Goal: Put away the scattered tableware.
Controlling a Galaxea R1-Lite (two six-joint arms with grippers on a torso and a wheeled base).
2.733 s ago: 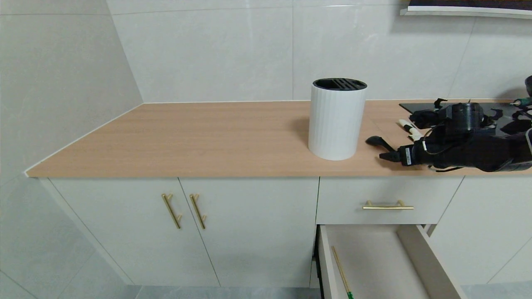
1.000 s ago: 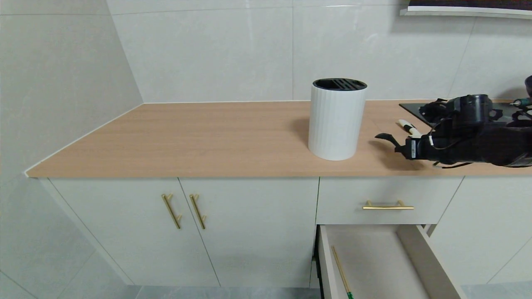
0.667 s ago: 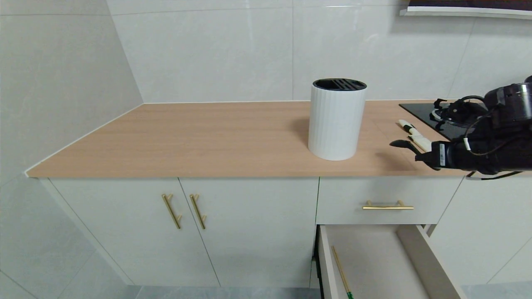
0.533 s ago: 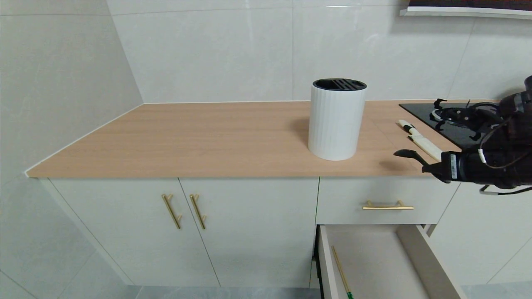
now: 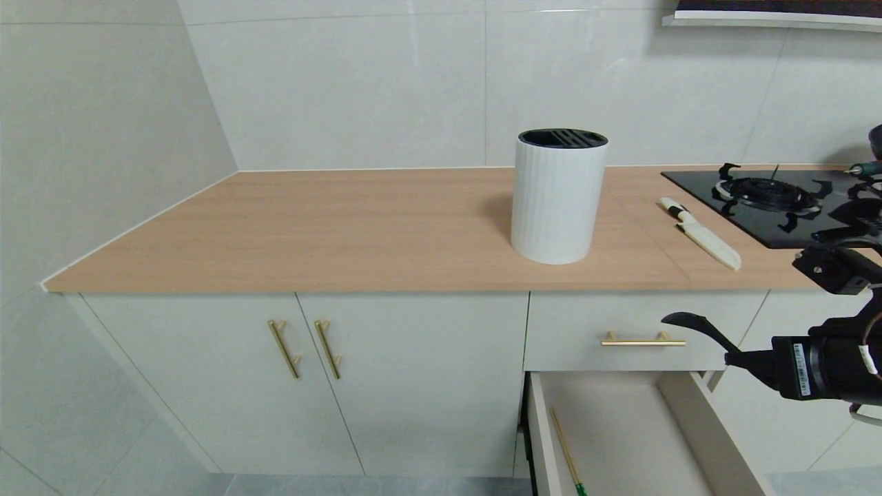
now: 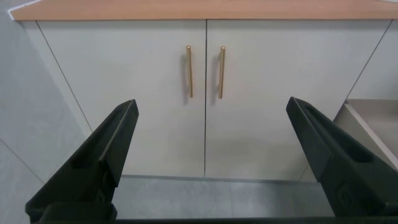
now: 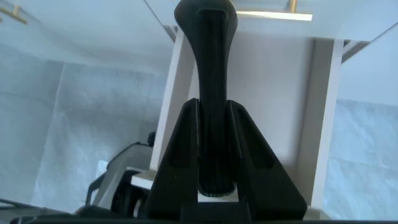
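My right gripper (image 5: 732,358) is shut on a black utensil (image 5: 691,325) with a rounded end, held out in front of the drawer fronts, above the open lower drawer (image 5: 679,413). In the right wrist view the black utensil (image 7: 210,56) sticks out between the fingers of the right gripper (image 7: 212,124), with the drawer (image 7: 273,93) below it. A pair of chopsticks (image 5: 565,451) lies along the drawer's left side. A white knife (image 5: 699,233) rests on the countertop (image 5: 344,227). My left gripper (image 6: 211,107) stands open, facing the cabinet doors.
A white ribbed knife block (image 5: 558,196) stands on the countertop left of the knife. A black gas stove (image 5: 772,196) is at the right end. A shut drawer with a gold handle (image 5: 643,341) sits above the open one. Cabinet doors (image 6: 205,93) carry two gold handles.
My right arm has come off the countertop beside the knife block, moving toward me with the black utensil, to a spot above the open drawer. The white knife is now uncovered.
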